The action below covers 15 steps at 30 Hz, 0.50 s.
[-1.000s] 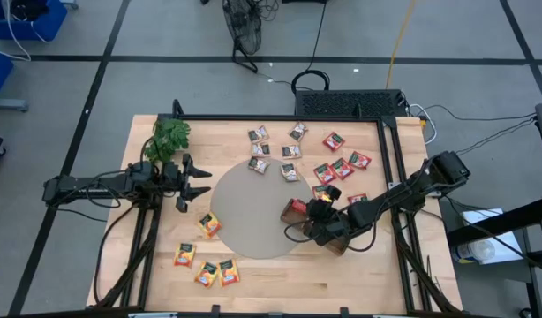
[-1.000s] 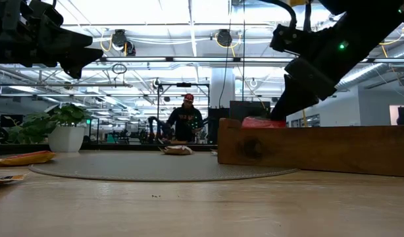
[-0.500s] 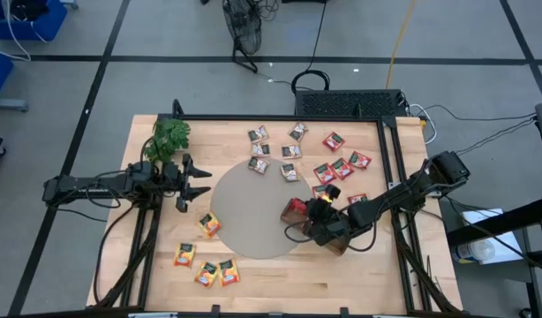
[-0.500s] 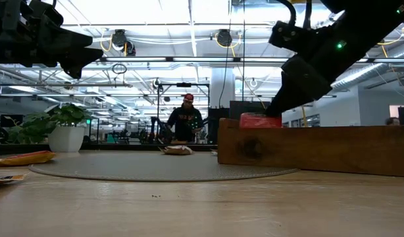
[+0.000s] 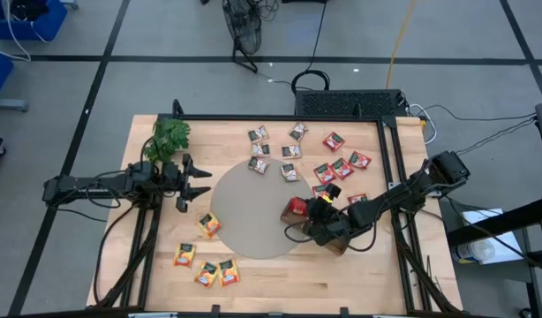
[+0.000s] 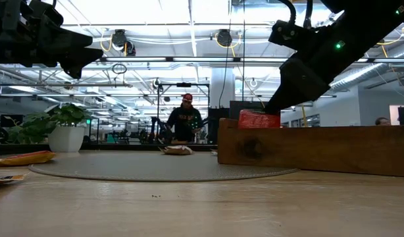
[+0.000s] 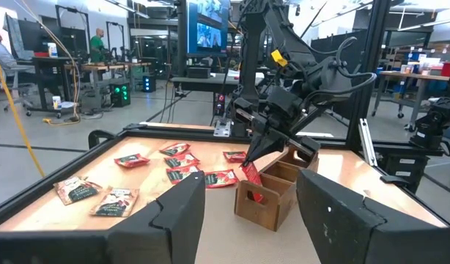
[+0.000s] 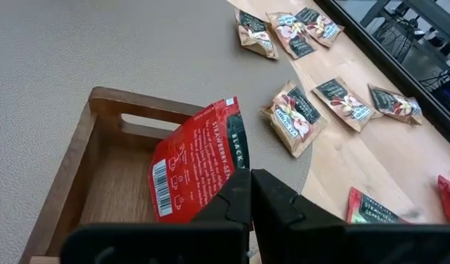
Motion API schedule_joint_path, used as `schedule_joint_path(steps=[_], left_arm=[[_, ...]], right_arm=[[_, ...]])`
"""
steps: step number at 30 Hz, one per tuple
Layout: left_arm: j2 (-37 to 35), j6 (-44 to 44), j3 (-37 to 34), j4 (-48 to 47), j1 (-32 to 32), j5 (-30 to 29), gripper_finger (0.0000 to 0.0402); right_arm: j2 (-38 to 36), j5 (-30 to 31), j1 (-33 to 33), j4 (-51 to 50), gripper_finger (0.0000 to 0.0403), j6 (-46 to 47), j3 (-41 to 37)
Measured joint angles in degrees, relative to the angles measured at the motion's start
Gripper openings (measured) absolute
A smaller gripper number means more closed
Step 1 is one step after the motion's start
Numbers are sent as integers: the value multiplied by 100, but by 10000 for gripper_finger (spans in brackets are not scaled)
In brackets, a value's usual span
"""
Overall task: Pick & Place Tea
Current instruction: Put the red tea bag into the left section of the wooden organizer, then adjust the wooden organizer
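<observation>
Surface: a pale wooden table (image 5: 280, 274) is carrying a round grey mat (image 5: 249, 212) at its middle, with a green leafy sprig (image 5: 169, 134) sitting near the far left corner
Room: an open workshop is showing behind the table in the low view, with a person (image 6: 185, 122) standing at a bench far off
Loose sachets: grey-white ones (image 5: 273, 150) are lying past the mat's far edge, red ones (image 5: 340, 163) on the far right, orange-yellow ones (image 5: 206, 269) near the front left
Tray: a wooden compartment tray (image 5: 334, 240) is lying on the mat's right edge
Right gripper (image 8: 251, 196): its fingers are pinching shut on a red sachet (image 8: 198, 160) over the tray's end compartment
Held sachet's pose: it is standing nearly on edge, tilted, lower edge down inside the compartment, barcode face turned to the wrist camera, long axis running up out of the tray
Left gripper (image 5: 199, 183): it is hovering over the table's left side just beside the mat, fingers spread apart and holding nothing
</observation>
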Motion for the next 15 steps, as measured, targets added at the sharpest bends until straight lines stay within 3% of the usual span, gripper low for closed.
schedule_joint_path(steps=[6,15], left_arm=[[0,-2,0,0,0,0,214],[0,-2,0,0,-2,0,214]], right_arm=[[0,0,0,-1,10,16,0],[0,15,0,0,64,16,0]])
